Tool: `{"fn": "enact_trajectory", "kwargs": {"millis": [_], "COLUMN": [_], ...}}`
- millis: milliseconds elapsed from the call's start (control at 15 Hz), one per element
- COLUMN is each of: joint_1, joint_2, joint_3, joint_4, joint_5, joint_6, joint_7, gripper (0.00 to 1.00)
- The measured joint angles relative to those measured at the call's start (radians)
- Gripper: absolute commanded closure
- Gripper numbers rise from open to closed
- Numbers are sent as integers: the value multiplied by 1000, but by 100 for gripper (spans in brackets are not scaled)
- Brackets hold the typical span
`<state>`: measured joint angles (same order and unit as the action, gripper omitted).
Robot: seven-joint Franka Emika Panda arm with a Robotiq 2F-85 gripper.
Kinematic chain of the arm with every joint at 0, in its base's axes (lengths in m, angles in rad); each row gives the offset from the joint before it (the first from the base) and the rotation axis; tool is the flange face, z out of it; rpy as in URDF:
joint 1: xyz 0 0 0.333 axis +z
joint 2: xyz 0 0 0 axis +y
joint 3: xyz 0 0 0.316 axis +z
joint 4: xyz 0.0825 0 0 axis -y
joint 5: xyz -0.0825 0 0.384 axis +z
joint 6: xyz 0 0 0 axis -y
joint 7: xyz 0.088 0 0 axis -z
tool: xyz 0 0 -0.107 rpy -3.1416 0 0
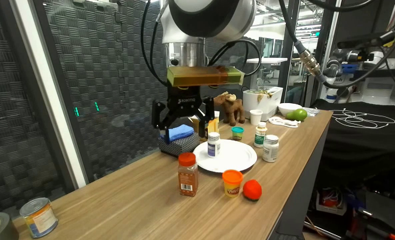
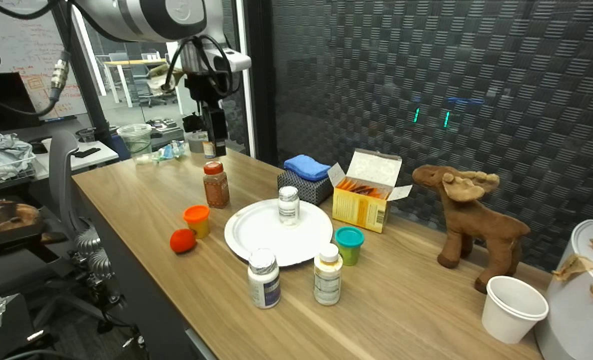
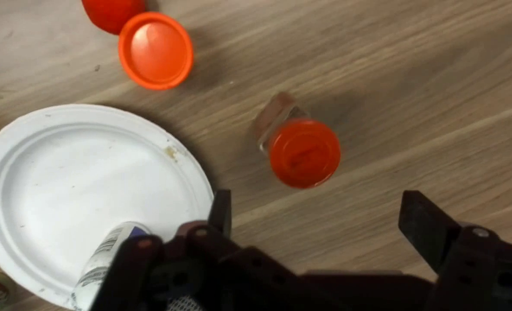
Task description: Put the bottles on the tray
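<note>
On the round, flat white plate (image 1: 235,161), one squat white plastic bottle with a purple label panel (image 1: 214,146) is stood upright, cap pointing up and long axis vertical. Three more bottles are set off the plate on the wood-grained table (image 1: 127,203), likewise upright with caps up: a taller reddish-brown bottle with a red cap (image 1: 188,176), placed just beside the plate; a slim white plastic bottle with a green label (image 1: 260,136), placed across the plate from it; and a second squat white plastic bottle (image 2: 264,280), placed near the plate, its purple panel seen in an exterior view. Four bottles are counted in all. Two short upright tubs are also counted near the plate: a yellow plastic tub with an orange lid (image 1: 232,184) and a green plastic tub with a teal lid (image 2: 349,250). One small red-orange ball (image 1: 252,190) is likewise seen near the plate. The black two-fingered hand (image 1: 184,134) is held higher than the plate, its fingers spread wide apart.
</note>
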<state>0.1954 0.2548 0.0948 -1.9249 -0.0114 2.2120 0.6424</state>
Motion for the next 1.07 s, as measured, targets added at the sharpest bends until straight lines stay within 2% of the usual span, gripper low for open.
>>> {"fn": "enact_trajectory", "kwargs": {"millis": [533,1067], "joint_1": [14,13], "joint_2": [1,18], "joint_3": [26,23], "joint_4": [-53,-64], "joint_5": [5,3], "joint_6": [-64,-39], "joint_7": [-85,-170], "gripper": [0,0]}}
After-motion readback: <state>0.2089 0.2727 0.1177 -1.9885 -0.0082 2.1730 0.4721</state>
